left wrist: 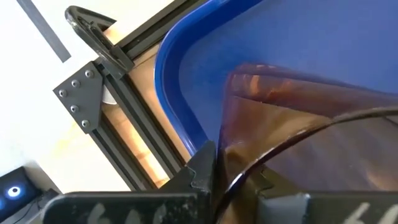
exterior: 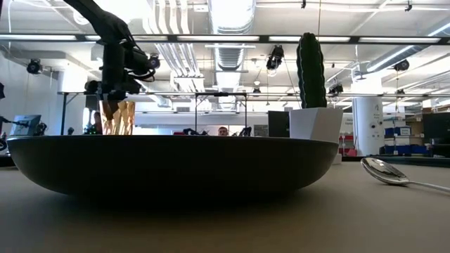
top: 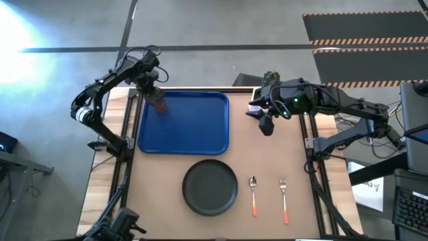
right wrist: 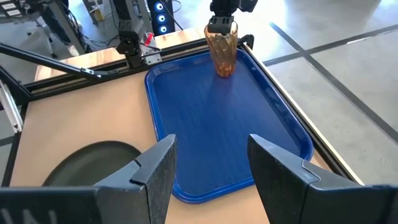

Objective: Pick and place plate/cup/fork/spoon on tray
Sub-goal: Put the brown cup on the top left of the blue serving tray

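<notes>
Two arms flank the table (top: 267, 214). Its far left holds the blue tray (top: 194, 130), whose rim nearly meets the table's left and far edges; most of the tray floor lies bare. Near it, toward the front, sits the dark plate (top: 210, 187), with the spoon (top: 253, 194) and fork (top: 284, 198) apart to its right. At the tray's far-left corner the left gripper (top: 158, 100) pinches the amber cup (right wrist: 224, 51) upright. Right gripper (top: 265, 124), fingers spread, hovers off the tray's right rim.

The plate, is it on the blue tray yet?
No, the plate lies on the bare table, just outside the tray's near edge.
</notes>
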